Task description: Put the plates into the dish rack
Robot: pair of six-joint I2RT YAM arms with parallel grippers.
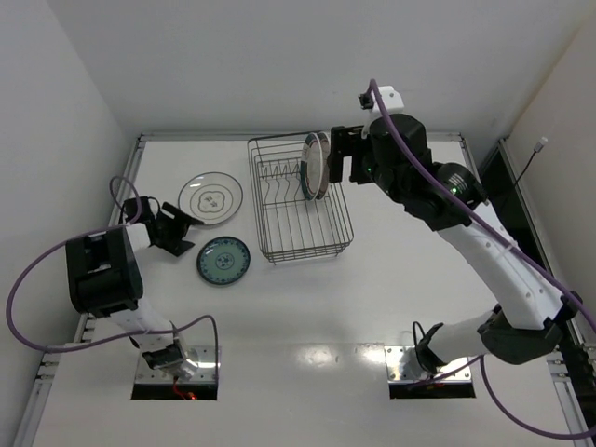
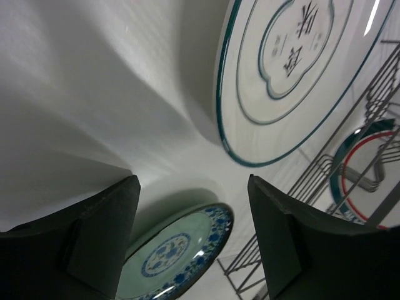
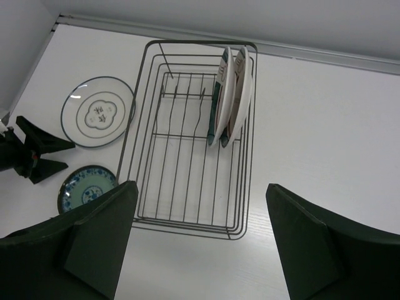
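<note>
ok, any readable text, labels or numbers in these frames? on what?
Line-pattern plate: a dark mark in its centre that looks like Chinese script, too blurred and tilted to quote.
Teal plate: floral pattern only, no text.
Rimmed plates and dish rack: no text visible.
Nothing else readable in any view.

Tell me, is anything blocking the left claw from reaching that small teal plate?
Nothing visible. The open left gripper sits just beside the teal plate, with only bare table between them.
</note>
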